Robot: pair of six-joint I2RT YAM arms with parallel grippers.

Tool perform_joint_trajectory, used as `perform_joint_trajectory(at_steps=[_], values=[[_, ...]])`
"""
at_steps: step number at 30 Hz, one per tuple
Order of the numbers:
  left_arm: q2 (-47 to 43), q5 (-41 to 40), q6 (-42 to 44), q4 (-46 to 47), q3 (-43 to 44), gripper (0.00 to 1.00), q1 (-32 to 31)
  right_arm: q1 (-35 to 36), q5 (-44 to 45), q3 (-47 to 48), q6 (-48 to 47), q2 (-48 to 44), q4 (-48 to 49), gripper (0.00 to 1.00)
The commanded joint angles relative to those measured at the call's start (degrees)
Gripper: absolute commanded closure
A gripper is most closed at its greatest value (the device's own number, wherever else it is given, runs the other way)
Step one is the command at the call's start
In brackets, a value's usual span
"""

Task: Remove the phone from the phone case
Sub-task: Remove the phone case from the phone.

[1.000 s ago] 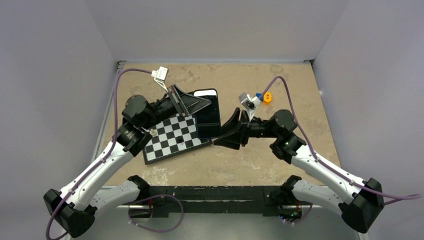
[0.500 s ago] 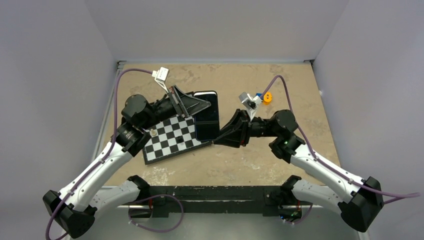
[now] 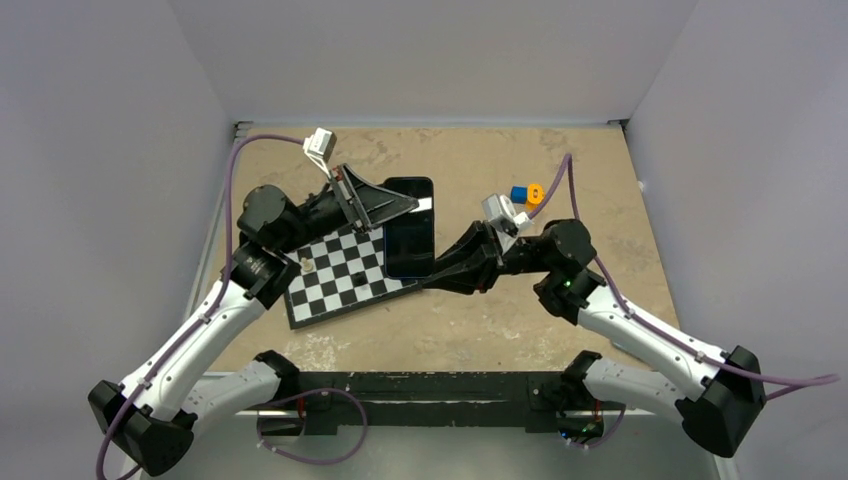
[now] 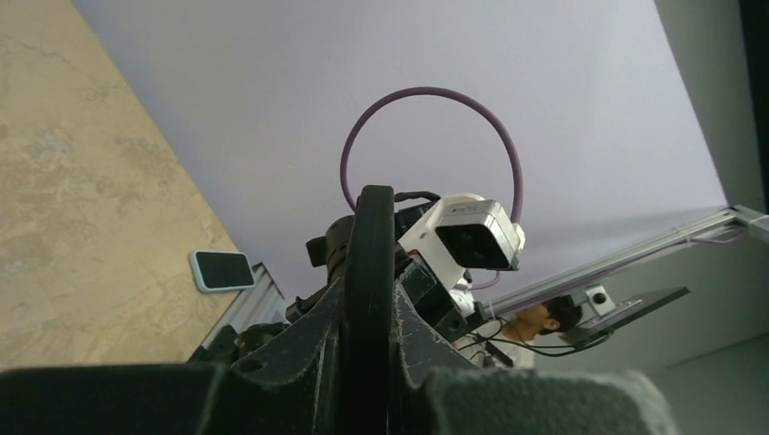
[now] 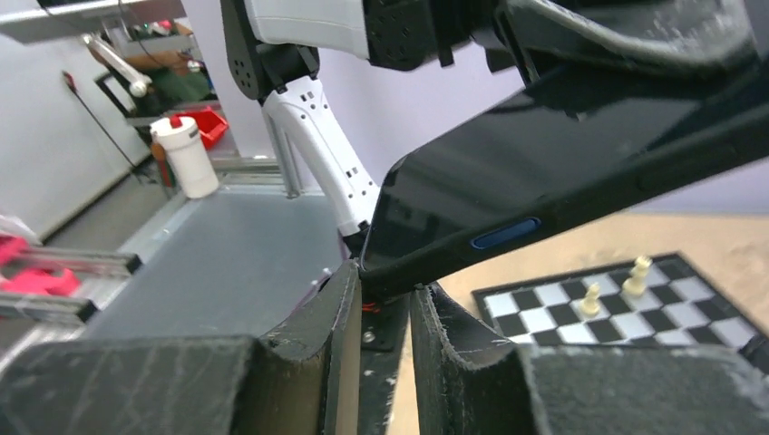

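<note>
The phone (image 3: 410, 228) is judged not yet out of the case (image 5: 544, 181), since a blue side button is seen through the black shell. The pair is held up over the chessboard (image 3: 340, 275) on the table (image 3: 560, 160). One end is clamped by the closed left fingers (image 3: 385, 207), and the near corner is pinched by the right fingers (image 5: 308, 362). All the prying is left to do.

black phone case (image 5: 562, 172), phone (image 3: 410, 235) inside, raised, tilted
</note>
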Motion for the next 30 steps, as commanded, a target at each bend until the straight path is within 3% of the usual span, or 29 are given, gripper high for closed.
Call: perform_joint_trajectory(at_steps=[1, 10, 14, 17, 18, 19, 22, 25, 30], values=[[-0.6, 8.6, -16.8, 6.8, 2.5, 1.00, -1.4, 0.3, 8.9, 3.9, -16.1, 4.0, 1.8, 1.00], [-2.8, 7.1, -15.3, 4.6, 1.4, 1.00, -1.4, 0.3, 9.4, 12.1, -15.4, 11.2, 2.3, 1.00], [-2.3, 6.6, -15.7, 8.0, 1.0, 1.00, -1.4, 0.3, 14.7, 9.8, -15.9, 9.9, 0.4, 1.00], [-3.3, 4.6, -9.1, 1.9, 3.1, 1.00, -1.4, 0.1, 19.0, 7.6, -11.8, 7.7, -3.4, 1.00], [-4.5, 3.1, -4.7, -2.1, 4.6, 1.00, -1.3, 0.1, 18.6, 6.7, -10.4, 6.7, -5.2, 0.87], [-5.3, 1.2, -0.2, -6.8, 6.3, 1.00, -1.2, 0.2, 17.9, 6.2, -8.7, 5.8, -7.6, 0.68], [-7.6, -5.6, 12.5, -19.1, 11.4, 1.00, -1.2, 0.2, 15.8, 2.7, -2.1, 3.2, -11.9, 0.51], [-10.1, -11.8, 19.1, -20.9, 11.2, 1.00, -1.1, 0.2, 12.6, -2.6, 8.6, -0.5, -7.3, 0.41], [-10.1, -15.0, 20.5, -16.6, 8.0, 1.00, -1.1, 1.0, 6.9, -5.0, 27.0, -1.2, 9.0, 0.40]])
